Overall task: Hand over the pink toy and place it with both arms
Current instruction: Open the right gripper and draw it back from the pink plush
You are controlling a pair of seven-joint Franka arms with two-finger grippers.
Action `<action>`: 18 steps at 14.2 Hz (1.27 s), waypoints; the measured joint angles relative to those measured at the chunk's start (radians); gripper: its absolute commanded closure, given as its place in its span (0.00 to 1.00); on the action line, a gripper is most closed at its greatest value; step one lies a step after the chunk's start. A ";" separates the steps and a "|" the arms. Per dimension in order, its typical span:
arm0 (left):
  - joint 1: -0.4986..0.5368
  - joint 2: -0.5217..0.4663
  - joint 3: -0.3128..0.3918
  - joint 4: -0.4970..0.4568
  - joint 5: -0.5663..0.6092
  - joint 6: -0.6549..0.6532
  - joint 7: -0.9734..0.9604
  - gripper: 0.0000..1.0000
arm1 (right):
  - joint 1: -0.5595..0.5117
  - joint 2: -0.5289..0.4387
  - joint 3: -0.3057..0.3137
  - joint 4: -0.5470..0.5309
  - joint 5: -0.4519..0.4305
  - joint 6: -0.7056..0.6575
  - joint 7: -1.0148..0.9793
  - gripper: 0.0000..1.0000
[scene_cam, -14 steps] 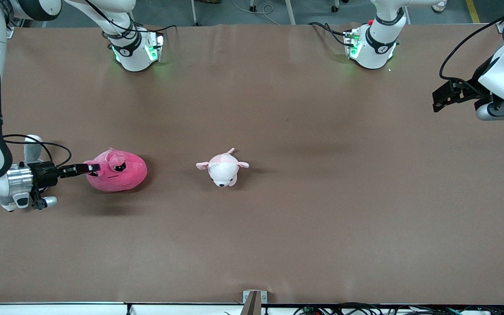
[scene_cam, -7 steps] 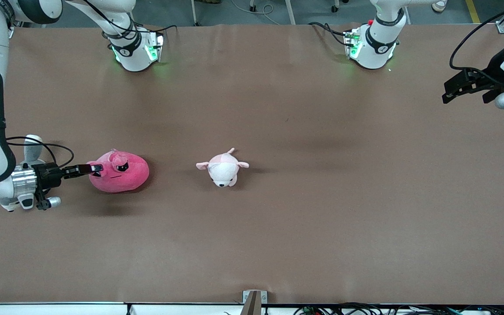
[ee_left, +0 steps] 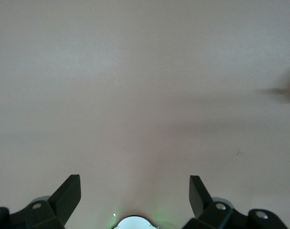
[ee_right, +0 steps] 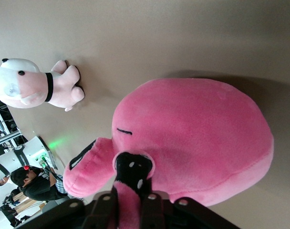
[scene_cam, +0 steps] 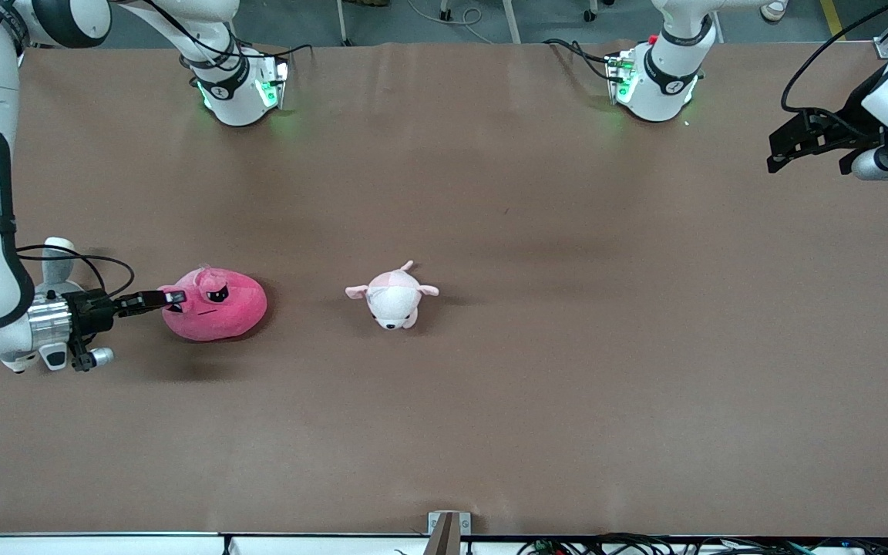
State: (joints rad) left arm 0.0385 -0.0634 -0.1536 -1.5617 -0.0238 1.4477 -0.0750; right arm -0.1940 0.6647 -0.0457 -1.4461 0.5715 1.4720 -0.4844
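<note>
Right claw [scene_cam: 174,297], low at the right arm's end of the tabletop [scene_cam: 490,401]: fingers clamped on a fold of plush at the top of the pink toy [scene_cam: 215,313], by its ear. The right wrist view shows the pinch clearly, a ridge of pink fabric bunched between the black fingers [ee_right: 131,171]. The toy sits on the tabletop, its weight apparently not yet taken.

Left claw [scene_cam: 787,150]: jaws spread wide and empty, hanging over the left arm's end of the tabletop, at about 2 o'clock from the pink toy in the front view and well apart from it. That arm waits.

Handling, my judgement: light, soft, stuffed; it will sag and swing from a pinch at the ear. Not fragile or slippery, since the nap gives friction. A grip on loose fabric may slide; a deeper bite into the body would hold better. For the handover the free rounded end looks the best place to take.

Looks: round hot-pink blob, short plush nap, angry dark eyes, thin straight mouth line, small floppy ears.

Small pale pink-and-white animal plush [scene_cam: 391,297] lies at 3 o'clock from the pink toy, apart.
</note>
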 measured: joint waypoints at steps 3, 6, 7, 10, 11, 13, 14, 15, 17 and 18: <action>0.000 0.000 -0.001 -0.007 0.000 0.000 0.000 0.00 | -0.001 0.000 -0.001 0.014 0.000 0.000 0.001 0.00; 0.000 0.000 -0.007 -0.011 0.000 0.003 -0.005 0.00 | -0.001 0.000 -0.002 0.027 0.000 -0.001 0.001 0.00; 0.000 0.000 -0.012 -0.011 0.000 0.004 -0.007 0.00 | -0.001 -0.001 -0.002 0.036 0.000 -0.002 0.001 0.00; 0.000 0.000 -0.020 -0.013 0.000 0.017 -0.015 0.00 | -0.001 -0.016 -0.005 0.095 -0.006 -0.009 0.038 0.00; 0.000 0.000 -0.020 -0.014 0.000 0.019 -0.022 0.00 | -0.002 -0.031 -0.006 0.113 -0.018 -0.016 0.056 0.00; 0.001 -0.001 -0.019 -0.019 0.000 0.019 -0.034 0.00 | -0.001 -0.072 -0.006 0.146 -0.066 -0.040 0.095 0.00; 0.001 -0.002 -0.019 -0.023 0.003 0.019 -0.038 0.00 | -0.001 -0.097 -0.005 0.160 -0.092 -0.053 0.120 0.00; 0.002 -0.004 -0.019 -0.026 0.009 0.019 -0.042 0.00 | -0.001 -0.125 -0.004 0.173 -0.122 -0.066 0.146 0.00; 0.002 -0.011 -0.020 -0.034 0.018 0.019 -0.072 0.00 | 0.004 -0.193 0.000 0.187 -0.186 -0.077 0.183 0.00; 0.002 -0.013 -0.021 -0.037 0.019 0.019 -0.094 0.00 | 0.009 -0.228 0.001 0.190 -0.215 -0.081 0.200 0.00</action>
State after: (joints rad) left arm 0.0408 -0.0767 -0.1746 -1.5991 -0.0046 1.4669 -0.1691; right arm -0.1853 0.4364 -0.0448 -1.2563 0.3561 1.3909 -0.2849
